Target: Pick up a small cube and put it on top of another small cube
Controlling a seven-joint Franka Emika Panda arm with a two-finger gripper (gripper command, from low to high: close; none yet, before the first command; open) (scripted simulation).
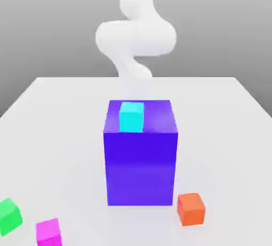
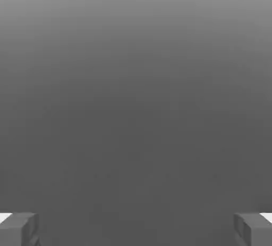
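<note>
Spread wide, the gripper [image 2: 136,229] holds nothing: in the hand view its two grey fingertips [image 2: 18,229] sit at opposite edges with only plain grey backdrop between them, so the hand seems aimed away from the table.

Nearest in the exterior view lie three small cubes on the white table [image 1: 58,133]: a green cube [image 1: 9,216] at that view's far left, a magenta cube [image 1: 48,232] just beside it, and an orange cube [image 1: 191,209] near the foot of the big block on that view's right. All three rest flat and apart from one another. Next comes the tall blue block [image 1: 141,168], mid-table, with a cyan cube [image 1: 131,116] sitting on its top face toward the near edge. Behind the block rises the white arm [image 1: 135,37].

By my reading no cube has been picked yet, so the task is at its start. The main risk is the blue block: it stands between the arm and the three low cubes, and a direct reach forward could strike it or knock the cyan cube off. The green and magenta cubes sit close together, so a wide-open descent on one could nudge the other. A stack atop the cyan cube would be high and near an edge, and so easily toppled.
</note>
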